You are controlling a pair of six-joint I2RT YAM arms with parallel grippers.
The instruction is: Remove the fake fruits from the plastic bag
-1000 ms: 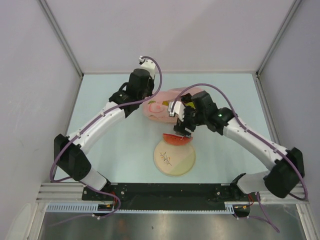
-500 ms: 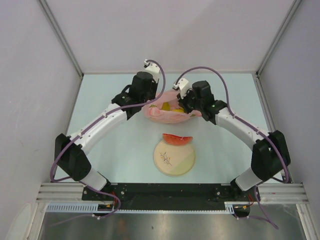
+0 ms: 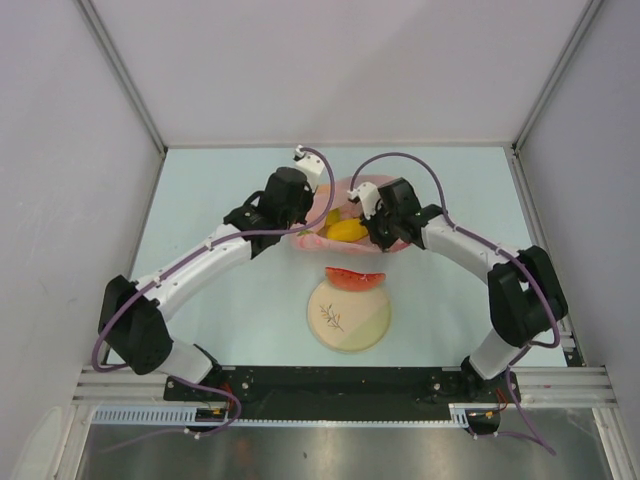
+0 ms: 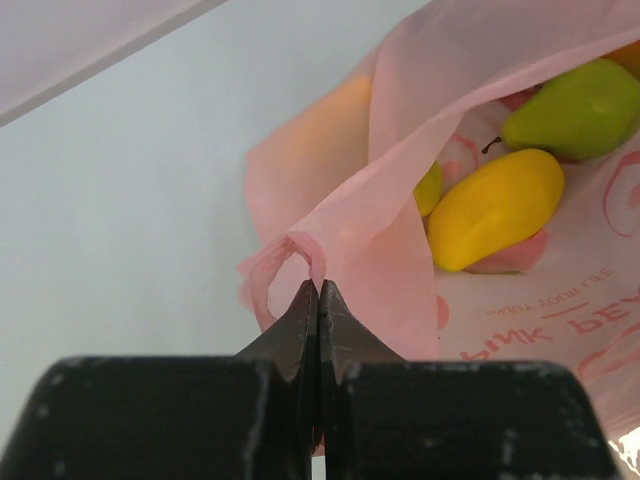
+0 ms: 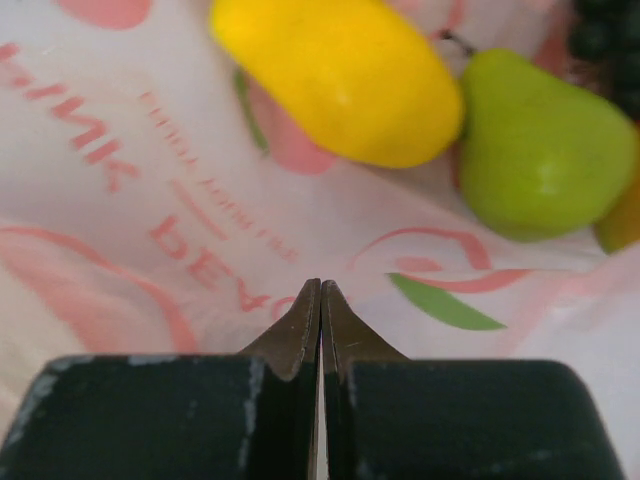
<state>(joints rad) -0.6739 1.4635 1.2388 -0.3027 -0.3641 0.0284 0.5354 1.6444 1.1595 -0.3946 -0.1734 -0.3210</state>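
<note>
The pink plastic bag lies at the middle back of the table with its mouth held open. My left gripper is shut on a bunched fold of the bag's rim. Inside the bag lie a yellow mango, a green pear and a smaller yellow piece. My right gripper is shut, its tips against the printed bag film just short of the mango and pear; dark grapes show behind. A red watermelon slice rests at the plate's far edge.
The round cream plate with a sprig drawing sits in front of the bag, between the two arms. Grey walls stand at the left, right and back of the pale table.
My right arm left the watermelon slice at the plate and swung back to the bag, its jaws closing. The left gripper shifted slightly, and the mango now shows in the bag's mouth.
</note>
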